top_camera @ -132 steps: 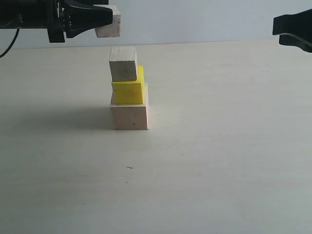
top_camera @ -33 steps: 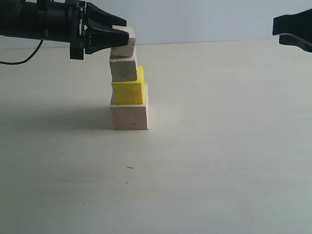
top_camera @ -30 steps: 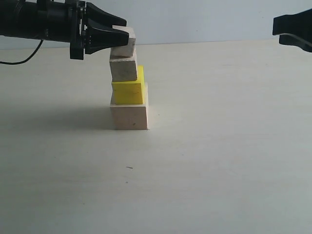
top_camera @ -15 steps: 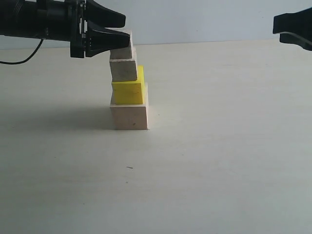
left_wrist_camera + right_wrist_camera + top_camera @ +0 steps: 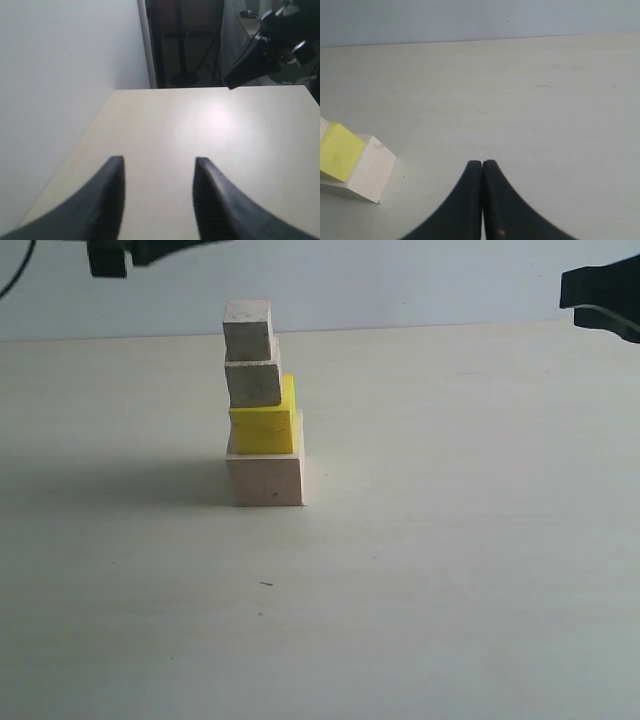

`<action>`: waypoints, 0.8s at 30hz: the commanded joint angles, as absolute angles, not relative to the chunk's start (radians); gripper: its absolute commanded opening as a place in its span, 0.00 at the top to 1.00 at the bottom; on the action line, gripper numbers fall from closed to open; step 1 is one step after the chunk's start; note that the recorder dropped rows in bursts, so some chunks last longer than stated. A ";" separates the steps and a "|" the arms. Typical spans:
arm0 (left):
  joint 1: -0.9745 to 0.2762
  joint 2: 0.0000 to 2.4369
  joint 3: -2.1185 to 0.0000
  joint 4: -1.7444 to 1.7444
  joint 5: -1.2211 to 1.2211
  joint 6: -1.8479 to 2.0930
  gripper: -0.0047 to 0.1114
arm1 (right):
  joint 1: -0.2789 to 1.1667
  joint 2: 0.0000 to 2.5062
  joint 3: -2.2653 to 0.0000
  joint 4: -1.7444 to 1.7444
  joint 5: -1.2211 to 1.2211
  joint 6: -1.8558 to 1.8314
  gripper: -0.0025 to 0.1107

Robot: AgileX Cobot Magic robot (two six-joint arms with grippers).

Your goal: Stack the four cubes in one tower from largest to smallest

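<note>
Since each block looks like plain hard wood with flat, dry faces, I judge the cubes light, stiff and not slippery. They are best taken by two opposite side faces (a column this narrow would tip at a nudge). Nearest, on the table (image 5: 420, 620), stands the tower (image 5: 262, 445): the largest pale cube (image 5: 265, 480) at the base, the yellow cube (image 5: 264, 430) on it, the small pale cube (image 5: 252, 383) next, and the smallest cube (image 5: 248, 329) on top, all crowded toward one side rather than centred. Well apart from it, the right jaws are pressed together on nothing. The left jaws, probably high above and clear of the tower, stand moderately parted with only bare table showing between them.
</note>
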State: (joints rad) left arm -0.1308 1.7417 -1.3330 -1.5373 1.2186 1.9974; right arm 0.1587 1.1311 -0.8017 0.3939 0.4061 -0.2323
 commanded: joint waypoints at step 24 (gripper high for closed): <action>-0.063 1.183 -1.279 -1.547 0.399 1.629 0.96 | 0.157 0.714 -0.906 0.354 -0.149 -0.441 0.98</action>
State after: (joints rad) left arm -0.0656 1.2637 -1.3136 -1.5333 0.4899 1.6289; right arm 0.1587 0.7460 -0.8592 0.3642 -0.0752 -0.3509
